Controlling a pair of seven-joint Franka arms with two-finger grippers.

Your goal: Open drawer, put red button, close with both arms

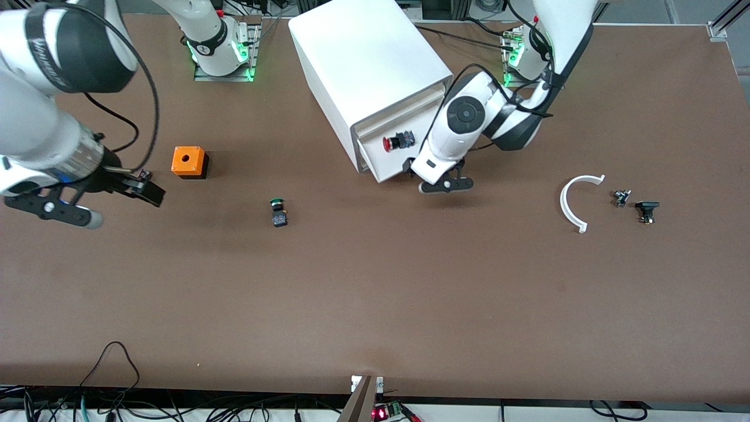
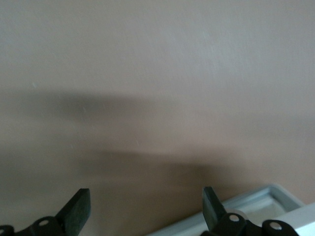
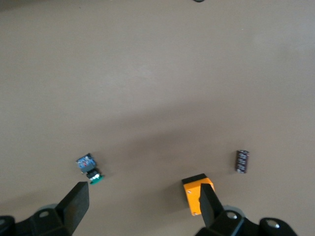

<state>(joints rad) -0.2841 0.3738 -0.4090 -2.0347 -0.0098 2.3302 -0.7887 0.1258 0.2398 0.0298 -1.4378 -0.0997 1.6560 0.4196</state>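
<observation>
**Red button in the open drawer, both grippers empty**

We see the left gripper's (image 2: 145, 206) fingers (image 2: 78, 206) spread wide with nothing between them, low over the table (image 1: 375, 305) just at the front edge of the drawer (image 1: 389, 161). The drawer stands pulled out of the white cabinet (image 1: 366, 64), and the red button (image 1: 397, 142) lies inside it on its side. The right gripper (image 3: 142, 209) hangs with its fingers spread apart and empty, over the table at the right arm's end, near the orange box (image 1: 188, 162). A green-capped button (image 1: 279, 211) lies nearer the front camera than the box. A white curved piece (image 1: 573, 201) and two small black parts (image 1: 636, 203) sit toward the left arm's end.
</observation>
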